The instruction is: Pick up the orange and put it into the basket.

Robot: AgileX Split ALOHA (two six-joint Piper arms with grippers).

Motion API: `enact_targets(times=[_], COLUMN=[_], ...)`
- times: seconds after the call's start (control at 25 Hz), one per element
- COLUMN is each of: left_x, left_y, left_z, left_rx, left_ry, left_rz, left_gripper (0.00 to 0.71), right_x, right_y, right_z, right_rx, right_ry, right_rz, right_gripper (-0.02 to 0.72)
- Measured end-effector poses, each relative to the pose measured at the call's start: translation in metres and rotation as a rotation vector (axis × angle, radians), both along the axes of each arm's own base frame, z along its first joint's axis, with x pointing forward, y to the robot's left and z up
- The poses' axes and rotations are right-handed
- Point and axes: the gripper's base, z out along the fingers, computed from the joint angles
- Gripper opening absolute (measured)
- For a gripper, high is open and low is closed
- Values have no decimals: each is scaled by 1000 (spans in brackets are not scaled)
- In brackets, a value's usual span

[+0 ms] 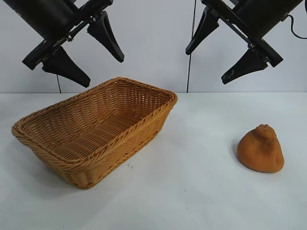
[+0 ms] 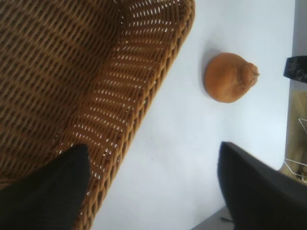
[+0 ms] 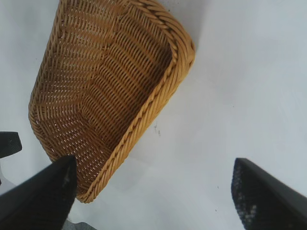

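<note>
The orange, a lumpy brownish-orange fruit with a knob on top, rests on the white table at the right; it also shows in the left wrist view. The tan wicker basket stands at the left with nothing inside, and its rim shows in both wrist views. My left gripper hangs open high above the basket's back edge. High above the table between basket and orange, my right gripper also stands open. Neither holds anything.
White table runs from the basket to the orange and to the front edge. A pale wall with a thin dark vertical cable closes the back.
</note>
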Motion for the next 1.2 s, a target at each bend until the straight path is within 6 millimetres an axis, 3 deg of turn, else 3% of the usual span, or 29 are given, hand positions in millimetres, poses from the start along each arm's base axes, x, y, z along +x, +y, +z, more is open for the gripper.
enact_targets(times=[1.2], left_x=[1], left_y=[0], left_z=[0], left_rx=[0], left_ry=[-13], left_rz=[10], left_gripper=[531], right_x=[0], right_y=[0], right_z=[0], right_rx=[0], right_ry=[0], right_rz=[0], right_gripper=[601])
